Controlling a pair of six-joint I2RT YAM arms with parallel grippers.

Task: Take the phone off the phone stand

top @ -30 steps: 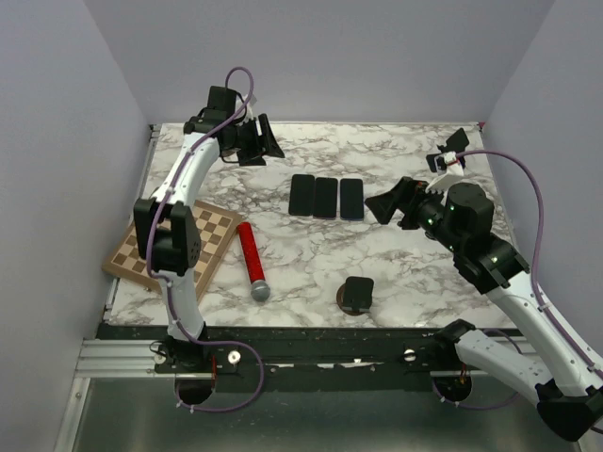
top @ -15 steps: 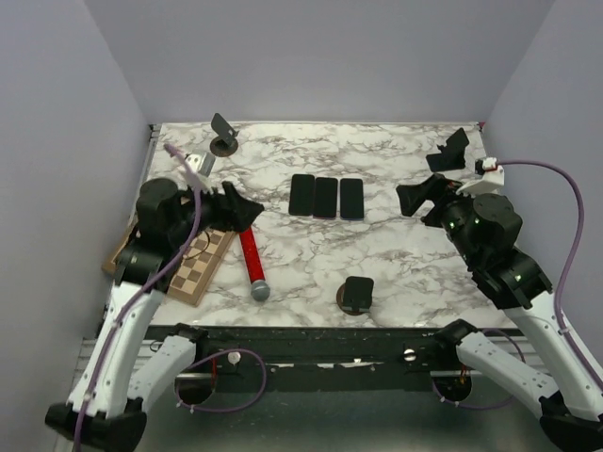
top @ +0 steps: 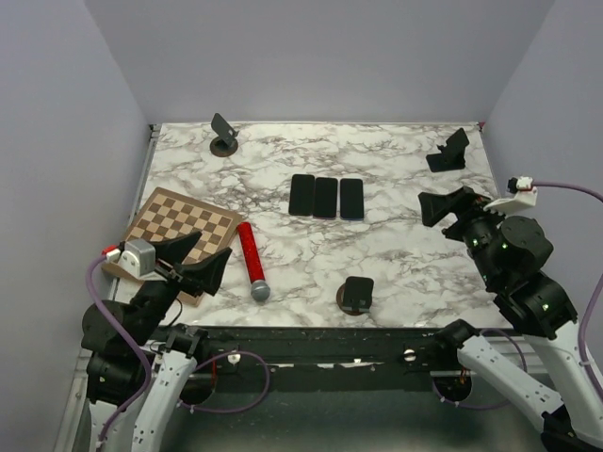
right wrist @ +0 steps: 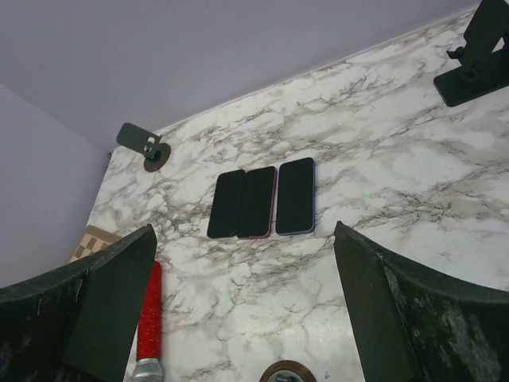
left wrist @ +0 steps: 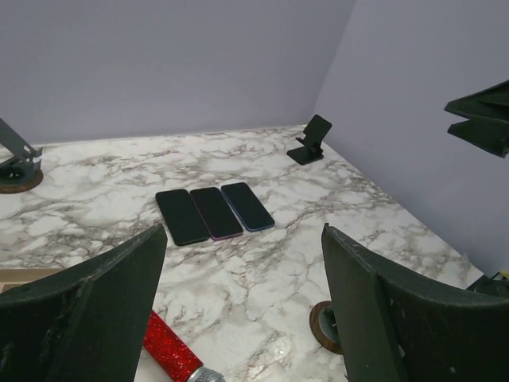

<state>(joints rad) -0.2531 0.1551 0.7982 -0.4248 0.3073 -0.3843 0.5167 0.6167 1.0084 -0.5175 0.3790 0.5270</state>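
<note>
Three dark phones [top: 325, 197] lie flat side by side mid-table; they also show in the left wrist view [left wrist: 211, 213] and the right wrist view [right wrist: 262, 199]. Three black phone stands are in view: back left [top: 223, 135], back right [top: 449, 151], and a round-based one near the front [top: 357, 295]. No phone shows on any stand. My left gripper [top: 195, 263] is open and empty above the near left edge, its jaws wide apart [left wrist: 245, 239]. My right gripper [top: 445, 207] is open and empty at the right side, jaws also wide [right wrist: 245, 231].
A chessboard [top: 179, 226] lies at the left. A red glitter microphone [top: 252, 261] lies beside it, head toward the front edge. Purple walls close in the table at the back and sides.
The left arm has pulled back from the back left stand to the near left edge, uncovering the chessboard. The right arm has drawn back toward the right. Phones and stands have not moved.
</note>
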